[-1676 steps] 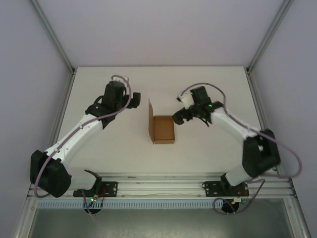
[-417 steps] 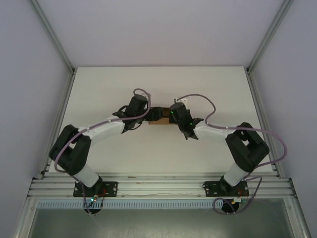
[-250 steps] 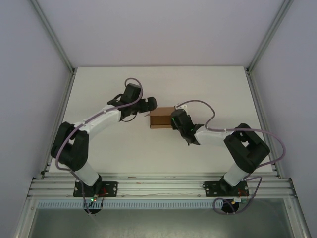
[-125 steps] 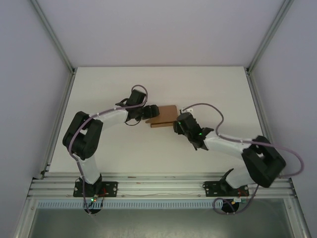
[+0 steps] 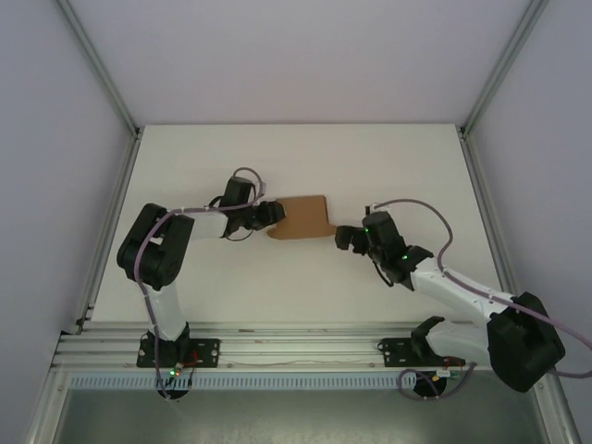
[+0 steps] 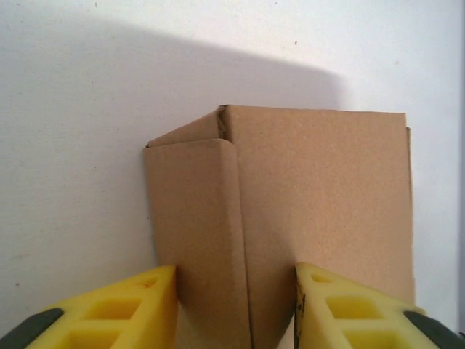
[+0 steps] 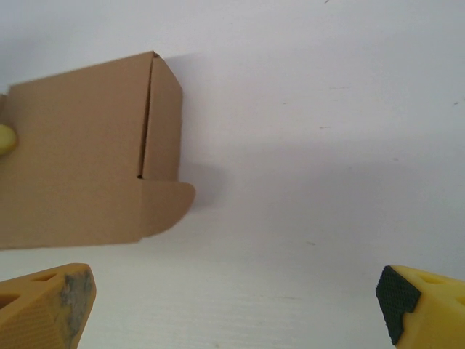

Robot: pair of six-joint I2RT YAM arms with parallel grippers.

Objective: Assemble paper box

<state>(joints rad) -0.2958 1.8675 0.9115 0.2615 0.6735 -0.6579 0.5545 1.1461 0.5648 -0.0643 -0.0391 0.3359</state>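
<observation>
Left arm folded at the elbow, forearm low, pointing right. Left gripper (image 5: 267, 215) jaws part-closed either side of the paper box (image 5: 303, 218) end, firm contact unclear. Right arm stretched low, right gripper (image 5: 345, 237) jaws wide apart, holding nothing.

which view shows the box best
Right wrist: the box is close, its rounded tab plain. Left wrist shows one end, cropped; top external shows it whole but small.
</observation>
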